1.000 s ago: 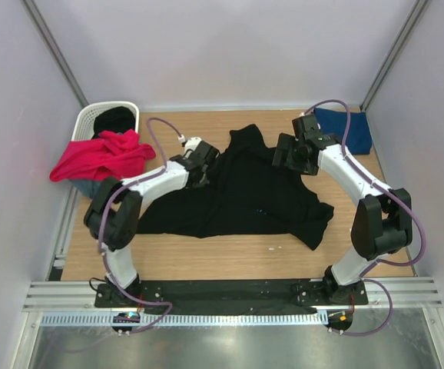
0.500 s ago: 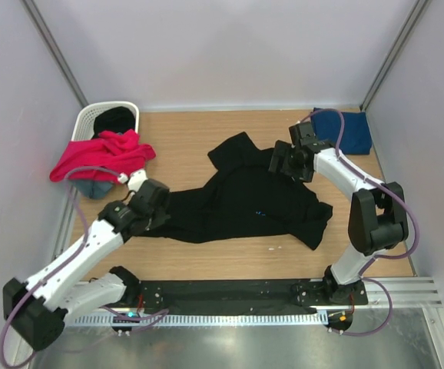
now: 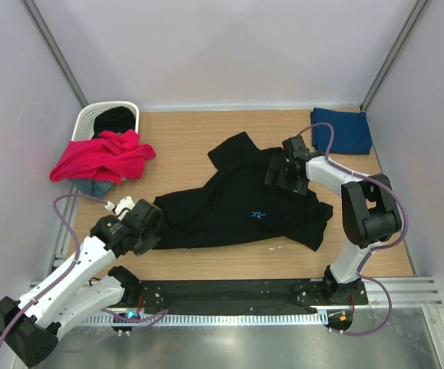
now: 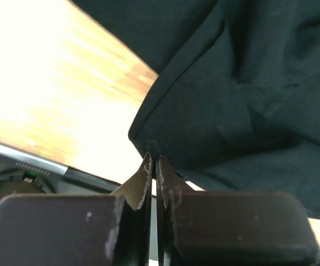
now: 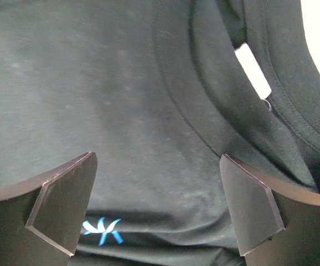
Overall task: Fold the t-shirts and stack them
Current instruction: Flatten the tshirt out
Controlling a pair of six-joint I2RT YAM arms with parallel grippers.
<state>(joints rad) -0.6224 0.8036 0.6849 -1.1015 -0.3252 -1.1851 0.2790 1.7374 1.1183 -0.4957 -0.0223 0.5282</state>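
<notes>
A large black t-shirt (image 3: 237, 204) lies spread across the middle of the table, its tiny blue chest mark (image 3: 258, 214) facing up. My left gripper (image 3: 157, 224) is at the shirt's near-left corner; in the left wrist view it (image 4: 154, 162) is shut on that corner of the black cloth (image 4: 232, 100). My right gripper (image 3: 283, 174) hovers open over the chest just below the collar. The right wrist view shows it (image 5: 160, 210) empty above the cloth, with the blue mark (image 5: 102, 230) and the collar with its white label (image 5: 252, 69). A folded navy t-shirt (image 3: 343, 131) lies at the back right. A magenta-red t-shirt (image 3: 99, 157) hangs over the basket's front.
A white lattice basket (image 3: 90, 120) stands at the back left with a dark garment (image 3: 114, 119) inside. A bluish cloth (image 3: 91, 187) shows under the red shirt. The table's metal rail (image 3: 230, 288) runs along the front edge.
My left arm has swung back to the near left, pulling the black shirt's corner with it, and the shirt has spread flatter. My right gripper has moved nearer, over the chest.
</notes>
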